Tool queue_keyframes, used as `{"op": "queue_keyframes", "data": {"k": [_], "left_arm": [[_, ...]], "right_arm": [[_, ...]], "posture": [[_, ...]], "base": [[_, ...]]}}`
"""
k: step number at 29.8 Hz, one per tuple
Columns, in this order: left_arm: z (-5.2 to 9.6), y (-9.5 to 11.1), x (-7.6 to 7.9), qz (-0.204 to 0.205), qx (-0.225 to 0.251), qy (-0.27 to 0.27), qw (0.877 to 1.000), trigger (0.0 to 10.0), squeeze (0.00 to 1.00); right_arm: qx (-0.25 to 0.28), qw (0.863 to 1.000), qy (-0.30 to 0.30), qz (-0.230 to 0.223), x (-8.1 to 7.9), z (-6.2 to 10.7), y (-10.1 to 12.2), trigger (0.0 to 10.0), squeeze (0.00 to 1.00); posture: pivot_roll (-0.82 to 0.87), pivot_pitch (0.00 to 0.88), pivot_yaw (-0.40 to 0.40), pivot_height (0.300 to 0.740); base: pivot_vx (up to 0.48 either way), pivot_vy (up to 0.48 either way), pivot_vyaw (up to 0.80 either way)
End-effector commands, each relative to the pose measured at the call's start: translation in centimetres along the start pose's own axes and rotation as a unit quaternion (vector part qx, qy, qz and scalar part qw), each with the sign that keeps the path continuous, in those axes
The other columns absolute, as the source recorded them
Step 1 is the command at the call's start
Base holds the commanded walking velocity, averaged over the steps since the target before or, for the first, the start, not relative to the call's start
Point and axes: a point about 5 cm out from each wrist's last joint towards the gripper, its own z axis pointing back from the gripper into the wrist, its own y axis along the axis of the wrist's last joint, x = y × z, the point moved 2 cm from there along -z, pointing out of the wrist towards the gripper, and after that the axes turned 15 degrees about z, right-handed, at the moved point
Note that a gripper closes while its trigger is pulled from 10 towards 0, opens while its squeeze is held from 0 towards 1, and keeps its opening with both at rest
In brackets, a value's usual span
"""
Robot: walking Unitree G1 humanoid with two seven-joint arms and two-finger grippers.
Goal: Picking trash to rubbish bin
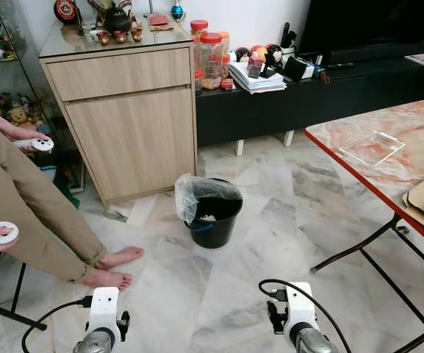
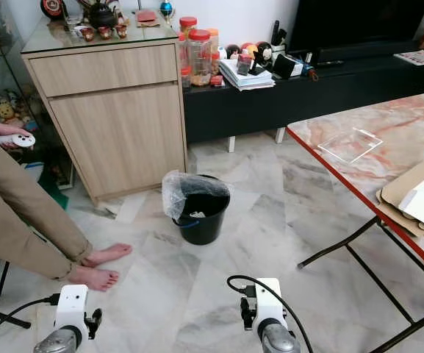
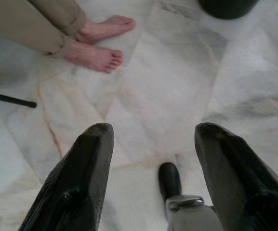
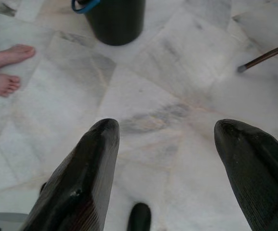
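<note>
Right now the one black rubbish bin [image 1: 213, 220] stands on the marble floor [image 1: 270, 220] just in front of the wooden cabinet [image 1: 127, 118], a clear plastic liner [image 1: 193, 193] bunched over its left rim and a pale scrap of trash [image 1: 207, 218] lying inside it. Both arms are held low near the bottom of the head views, pointing down at the tiles. The left gripper [image 3: 153, 178] has its two black fingers [image 3: 81, 178] spread wide with nothing between them but bare floor; the right gripper [image 4: 167, 173] is likewise wide apart and holds nothing, with the bin's base and blue handle ahead of it.

To the robot's left stands a person in tan trousers [image 1: 28, 206], two bare feet [image 1: 112, 268] on the floor, a white controller in each hand, two in all [image 1: 1, 233] [image 1: 41, 144]. On the cabinet's glass top I count a dark teapot [image 1: 116, 18] with a few small cups near it. Beside the cabinet runs a low black TV bench [image 1: 307, 95] carrying red-lidded jars [image 1: 210, 59], at least three, a stack of papers [image 1: 256, 77] and small clutter too fine to count. On the right is a marble-patterned table [image 1: 388, 147] with a red edge and black folding legs; on it lie one clear plastic sheet [image 1: 372, 147] and flattened cardboard [image 2: 410, 195] with a white paper on top.
</note>
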Motion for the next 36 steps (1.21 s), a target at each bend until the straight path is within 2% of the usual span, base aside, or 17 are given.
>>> {"op": "queue_keyframes", "data": {"k": [1,5,13,17,22,31,36], "left_arm": [[-0.1,-0.1,0.1,-0.01,-0.01,0.001,1.0,10.0,0.0],[-0.2,0.2,0.7,-0.011,-0.005,-0.006,1.0,10.0,0.0],[-0.1,0.0,0.4,-0.009,-0.007,-0.005,1.0,10.0,0.0],[0.2,-1.2,0.0,-0.001,-0.018,0.005,1.0,10.0,0.0],[0.4,-1.8,0.2,0.0,-0.023,0.004,1.0,10.0,0.0],[0.2,-1.1,1.3,0.003,-0.013,-0.019,1.0,10.0,0.0],[0.1,-0.4,1.7,0.0,0.006,-0.023,1.0,10.0,0.0]], "right_arm": [[-0.007,1.0,-0.006,-0.006,0.2,0.1,-0.4,10.0,0.0],[-0.006,1.0,-0.01,-0.009,0.4,0.0,-0.1,10.0,0.0],[0.0,1.0,-0.004,-0.008,0.0,-0.1,0.4,10.0,0.0],[-0.004,1.0,-0.001,-0.006,-0.2,-0.1,0.1,10.0,0.0],[-0.008,1.0,-0.003,-0.007,0.0,0.0,-0.2,10.0,0.0],[-0.004,1.0,-0.012,-0.019,0.3,-0.1,0.1,10.0,0.0],[0.018,0.999,-0.021,-0.027,0.7,-0.3,1.2,10.0,0.0]], "posture": [[-0.07,0.0,-0.006,0.74],[-0.07,0.0,-0.009,0.74],[-0.07,0.0,-0.027,0.74],[-0.07,0.0,-0.032,0.74],[-0.07,0.0,-0.035,0.74],[-0.06,0.0,-0.012,0.74],[-0.07,0.0,-0.02,0.74]], "base": [[0.0,0.0,0.0],[0.0,0.0,0.0],[0.0,0.0,0.0],[0.0,0.0,0.0],[0.0,0.0,0.0],[0.0,0.0,0.0],[0.0,0.0,0.0]]}}
